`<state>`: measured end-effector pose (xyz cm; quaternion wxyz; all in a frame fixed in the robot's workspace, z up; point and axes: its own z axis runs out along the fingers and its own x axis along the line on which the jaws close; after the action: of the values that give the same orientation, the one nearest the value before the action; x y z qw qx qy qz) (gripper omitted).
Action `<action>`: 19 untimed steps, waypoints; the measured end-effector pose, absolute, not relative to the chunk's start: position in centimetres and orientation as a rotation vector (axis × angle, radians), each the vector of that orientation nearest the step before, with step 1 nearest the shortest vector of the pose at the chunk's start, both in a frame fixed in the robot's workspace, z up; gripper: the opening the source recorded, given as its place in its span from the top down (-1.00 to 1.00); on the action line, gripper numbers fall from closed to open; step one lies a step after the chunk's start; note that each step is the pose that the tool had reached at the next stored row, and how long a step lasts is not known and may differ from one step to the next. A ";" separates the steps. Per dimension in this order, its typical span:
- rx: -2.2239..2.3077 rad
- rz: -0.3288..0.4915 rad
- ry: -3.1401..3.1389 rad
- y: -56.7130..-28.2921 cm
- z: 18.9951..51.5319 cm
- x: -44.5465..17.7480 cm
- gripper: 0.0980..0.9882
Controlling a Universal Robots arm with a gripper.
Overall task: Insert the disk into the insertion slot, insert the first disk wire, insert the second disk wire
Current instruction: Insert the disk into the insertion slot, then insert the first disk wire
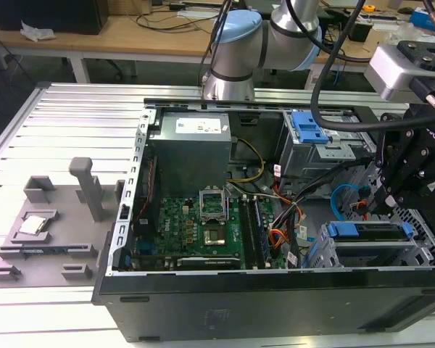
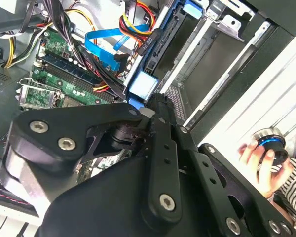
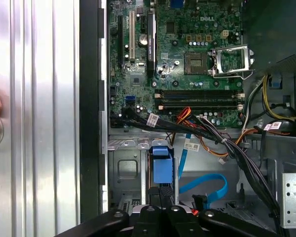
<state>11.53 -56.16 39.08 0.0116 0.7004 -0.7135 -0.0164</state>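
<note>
Apparently the black end effector (image 1: pixel 386 203), its grip I cannot tell, is over the blue-framed grey disk (image 1: pixel 373 232) at four o'clock; the blue flat cable (image 1: pixel 341 197) may snag.

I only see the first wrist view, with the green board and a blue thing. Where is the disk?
Observer: In the exterior view the disk lies in the insertion slot, low on the exterior view's right.
Operator: And where's the gripper?
Observer: The gripper hangs just above the disk there.
Operator: What is the hand at the edge doing?
Observer: In the second wrist view the hand holds a round black knob with a blue ring.
</note>
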 end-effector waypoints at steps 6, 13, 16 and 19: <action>2.184 -0.052 -2.225 -56.2 38.8 12.5 0.98; 2.183 -0.053 -2.224 -54.0 37.7 14.9 0.98; 2.183 -0.054 -2.224 -53.7 37.6 15.2 0.98; 2.183 -0.053 -2.224 -53.7 37.6 15.2 0.98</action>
<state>15.22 -53.71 37.60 0.0126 0.7003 -0.7135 -0.0172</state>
